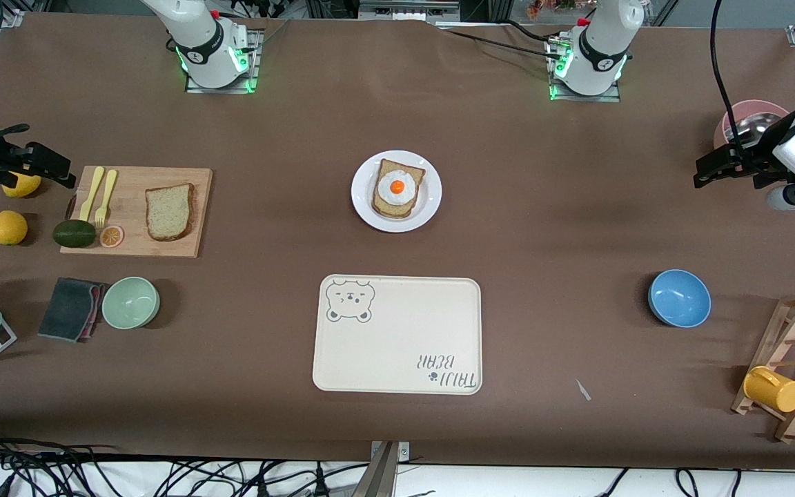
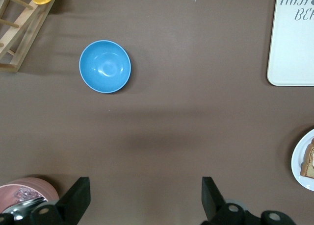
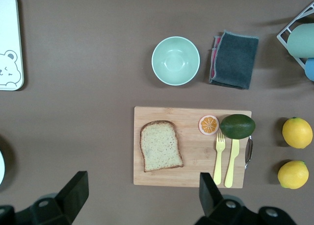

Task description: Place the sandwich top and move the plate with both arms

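Observation:
The sandwich top (image 1: 170, 211), a plain speckled slice, lies on a wooden cutting board (image 1: 132, 193) toward the right arm's end; it also shows in the right wrist view (image 3: 161, 152). The white plate (image 1: 363, 201) sits mid-table and holds a slice with a fried egg (image 1: 397, 186); its rim shows in the left wrist view (image 2: 300, 161). My right gripper (image 1: 59, 169) (image 3: 142, 195) is open and empty, up over the table beside the board. My left gripper (image 1: 704, 172) (image 2: 145, 200) is open and empty, up over bare table at the left arm's end.
A bear-print tray (image 1: 404, 331) lies nearer the camera than the plate. A blue bowl (image 1: 679, 297), a wooden rack with a yellow cup (image 1: 772, 388) and a pink bowl (image 1: 749, 117) are at the left arm's end. A green bowl (image 1: 130, 302), grey cloth (image 1: 70, 308), avocado (image 1: 74, 233) and lemons (image 1: 8, 227) are near the board.

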`<move>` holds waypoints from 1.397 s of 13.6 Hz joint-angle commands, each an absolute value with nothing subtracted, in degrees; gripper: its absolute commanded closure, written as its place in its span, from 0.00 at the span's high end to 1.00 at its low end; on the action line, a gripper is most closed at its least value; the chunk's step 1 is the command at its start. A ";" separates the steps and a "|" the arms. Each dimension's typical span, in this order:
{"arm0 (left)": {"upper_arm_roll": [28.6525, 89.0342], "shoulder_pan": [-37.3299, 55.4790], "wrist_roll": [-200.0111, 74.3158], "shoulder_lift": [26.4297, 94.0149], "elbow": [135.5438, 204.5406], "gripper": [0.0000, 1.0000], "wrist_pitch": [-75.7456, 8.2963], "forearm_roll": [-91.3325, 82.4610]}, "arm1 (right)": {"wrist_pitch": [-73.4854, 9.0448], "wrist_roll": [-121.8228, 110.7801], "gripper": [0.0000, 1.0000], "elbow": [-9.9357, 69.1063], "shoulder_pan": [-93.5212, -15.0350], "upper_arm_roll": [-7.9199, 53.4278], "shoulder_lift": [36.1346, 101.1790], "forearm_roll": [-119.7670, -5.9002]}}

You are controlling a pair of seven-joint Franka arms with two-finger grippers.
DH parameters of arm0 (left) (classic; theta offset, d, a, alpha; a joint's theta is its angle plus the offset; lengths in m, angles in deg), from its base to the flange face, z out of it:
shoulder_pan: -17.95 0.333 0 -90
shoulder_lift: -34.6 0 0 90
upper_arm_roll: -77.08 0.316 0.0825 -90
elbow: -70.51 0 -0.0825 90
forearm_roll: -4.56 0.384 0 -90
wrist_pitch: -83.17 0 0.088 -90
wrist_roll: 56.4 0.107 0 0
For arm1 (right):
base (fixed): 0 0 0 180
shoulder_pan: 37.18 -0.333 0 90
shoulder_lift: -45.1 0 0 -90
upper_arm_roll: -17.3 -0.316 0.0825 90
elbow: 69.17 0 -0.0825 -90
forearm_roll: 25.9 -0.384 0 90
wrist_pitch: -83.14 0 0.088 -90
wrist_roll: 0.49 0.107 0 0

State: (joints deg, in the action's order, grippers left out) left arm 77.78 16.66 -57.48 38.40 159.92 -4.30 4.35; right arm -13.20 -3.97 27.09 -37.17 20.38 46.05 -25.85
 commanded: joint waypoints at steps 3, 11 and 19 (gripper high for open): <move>77.61 16.72 -56.48 37.68 160.33 1.00 -3.84 6.05 | -13.46 -3.74 1.00 26.28 -36.83 20.29 46.34 -26.43; 77.43 16.72 -56.49 36.89 161.47 1.00 -3.75 6.05 | -12.67 -3.74 1.00 26.28 -36.65 20.29 46.42 -26.43; 77.43 16.37 -57.36 37.15 161.82 1.00 -3.93 5.96 | -12.66 -3.74 1.00 26.36 -36.74 20.29 46.42 -26.52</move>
